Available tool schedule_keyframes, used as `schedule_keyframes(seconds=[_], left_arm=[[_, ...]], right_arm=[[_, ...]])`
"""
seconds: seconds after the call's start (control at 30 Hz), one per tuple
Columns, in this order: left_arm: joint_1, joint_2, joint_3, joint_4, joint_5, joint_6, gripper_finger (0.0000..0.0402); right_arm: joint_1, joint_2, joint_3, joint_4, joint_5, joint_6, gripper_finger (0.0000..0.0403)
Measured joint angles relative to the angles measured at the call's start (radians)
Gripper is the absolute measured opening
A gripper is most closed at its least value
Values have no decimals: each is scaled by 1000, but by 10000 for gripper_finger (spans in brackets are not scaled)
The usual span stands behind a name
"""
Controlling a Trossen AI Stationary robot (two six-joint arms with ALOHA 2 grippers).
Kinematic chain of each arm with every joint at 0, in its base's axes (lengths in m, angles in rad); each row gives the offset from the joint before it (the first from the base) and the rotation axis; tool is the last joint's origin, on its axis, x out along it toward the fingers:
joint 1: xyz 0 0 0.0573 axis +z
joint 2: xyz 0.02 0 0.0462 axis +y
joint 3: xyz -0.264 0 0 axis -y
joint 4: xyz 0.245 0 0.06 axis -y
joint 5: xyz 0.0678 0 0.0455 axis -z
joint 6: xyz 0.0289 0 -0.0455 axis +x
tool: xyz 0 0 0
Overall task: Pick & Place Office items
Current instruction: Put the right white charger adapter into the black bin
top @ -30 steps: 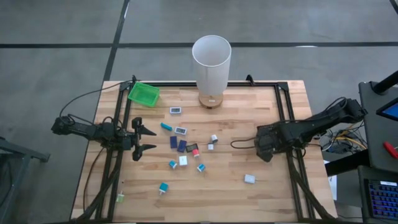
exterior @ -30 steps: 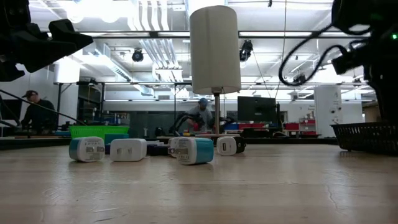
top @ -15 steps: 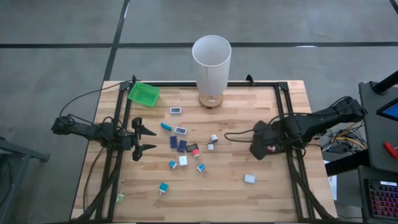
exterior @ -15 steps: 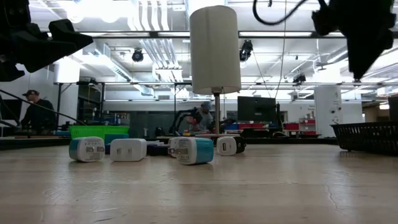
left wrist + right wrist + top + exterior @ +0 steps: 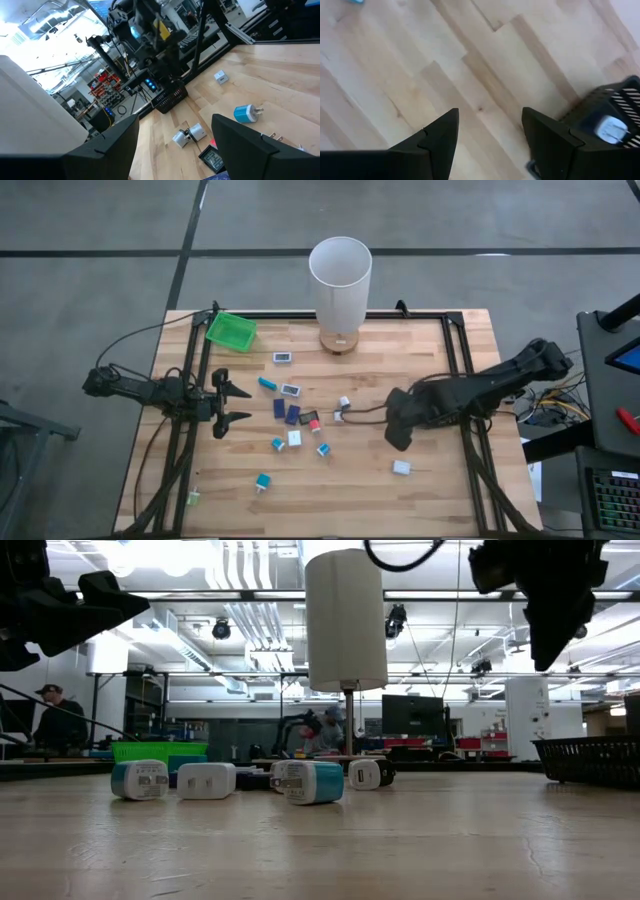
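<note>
My right tool [image 5: 396,436] hangs above the worktop [image 5: 430,490], over bare wood right of the scattered office items [image 5: 297,418]. From its own wrist camera its two fingers [image 5: 438,137] stand apart with nothing but planks between them, so it is open and holds nothing. At the edge of that same view a black basket [image 5: 615,102] shows, with a white plug block [image 5: 609,130] lying in it.

My left tool [image 5: 232,404] waits at the worktop's left edge, its fingers [image 5: 115,145] spread wide and empty, pointing toward the pieces.

The office items lie loose on the wood, mostly in the middle-left part: dark blue rectangles, teal bits and white blocks, one with red. One white block [image 5: 401,468] sits apart from the rest, near my right tool and closer to the front edge. A teal piece [image 5: 263,481] lies toward the front left. In the low view several rest side by side, among them a teal-and-white plug [image 5: 139,780].

A tall white cylinder [image 5: 340,280] stands at the back edge, and a green tray [image 5: 231,330] sits at the back left corner.
</note>
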Motion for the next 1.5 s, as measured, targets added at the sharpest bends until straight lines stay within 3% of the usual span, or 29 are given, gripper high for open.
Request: schedule_keyframes(seconds=[0.3,0.53,0.7,1.17,1.5], left_arm=[[0,0,0,0,0,0,257],[0,0,0,0,0,0,257],[0,0,0,0,0,0,257],[0,0,0,0,0,0,257],[0,0,0,0,0,0,257]], right_arm=[[128,192,171,-75,0,87,217],[207,290,225,-84,-48,129,217],[242,339,229,-79,-113,162,217],[290,393,182,12,-105,252,217],[304,355,81,108,-106,270,217]])
